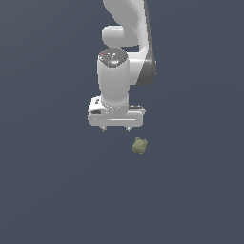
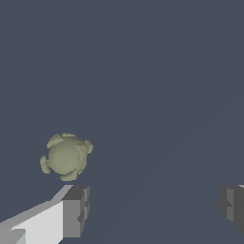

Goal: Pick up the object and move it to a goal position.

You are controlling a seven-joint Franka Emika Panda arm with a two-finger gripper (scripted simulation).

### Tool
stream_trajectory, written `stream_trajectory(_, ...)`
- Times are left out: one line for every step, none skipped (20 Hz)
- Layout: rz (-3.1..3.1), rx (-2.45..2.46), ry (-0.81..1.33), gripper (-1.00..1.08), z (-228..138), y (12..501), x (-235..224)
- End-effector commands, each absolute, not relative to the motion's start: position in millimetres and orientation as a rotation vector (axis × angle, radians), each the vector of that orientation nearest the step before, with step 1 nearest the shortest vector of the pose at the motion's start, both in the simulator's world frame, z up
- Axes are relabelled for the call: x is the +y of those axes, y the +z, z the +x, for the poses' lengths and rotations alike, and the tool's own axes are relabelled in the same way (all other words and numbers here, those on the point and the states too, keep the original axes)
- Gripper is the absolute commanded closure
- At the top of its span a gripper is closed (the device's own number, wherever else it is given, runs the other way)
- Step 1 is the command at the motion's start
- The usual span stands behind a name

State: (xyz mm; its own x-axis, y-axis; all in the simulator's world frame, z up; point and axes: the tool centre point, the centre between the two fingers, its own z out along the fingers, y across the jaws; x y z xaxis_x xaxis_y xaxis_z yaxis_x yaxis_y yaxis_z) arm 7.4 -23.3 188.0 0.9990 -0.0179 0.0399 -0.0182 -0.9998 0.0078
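In the wrist view, nearest to us are the two dark grey pads of the pincer [image 2: 152,209]; one pad [image 2: 76,210] sits on a white finger, the other [image 2: 233,205] shows only at the frame edge; they stand far apart w/ bare surface between them, so we read the pincer as released and holding nothing. Just beyond the first pad lies the blob [image 2: 66,156], olive-green, roundish, w/ small knobs around its rim; it is outside the gap between the pads, near the one pad but not touching it, as far as we can tell. Behind it we see only the flat blue-grey bench [image 2: 157,71].

In the exterior view the blob [image 1: 139,146] rests on the bench [image 1: 43,190], lower in the frame than the pincer [image 1: 116,128] and toward the exterior view's right of it; it lies near the fingertip on that side, apart from it. The pincer points down; two short fingertips poke out under the white hand block, spread wide, nothing between them. We cannot tell from this view how high the tips hang over the bench. Above the hand block sits the white wrist w/ a dark round cap [image 1: 113,57]; farther back the arm [image 1: 131,28] rises, white w/ a dark grey band, and leaves the frame at the top.
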Motion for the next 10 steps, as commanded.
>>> stream_trajectory(3.133,-0.028,0.062,-0.92,7,188,-23)
stream_trajectory(3.133,-0.028,0.062,-0.92,7,188,-24)
stream_trajectory(3.132,-0.025,0.063,-0.92,8,188,-24)
stream_trajectory(3.130,-0.022,0.063,-0.92,8,188,-25)
stream_trajectory(3.129,-0.017,0.064,-0.92,9,188,-27)
stream_trajectory(3.127,-0.011,0.065,-0.92,10,189,-28)
stream_trajectory(3.124,-0.004,0.066,-0.92,11,189,-31)
stream_trajectory(3.122,0.002,0.067,-0.92,12,189,-32)
stream_trajectory(3.120,0.006,0.068,-0.92,12,189,-34)
stream_trajectory(3.119,0.009,0.068,-0.92,13,189,-35)
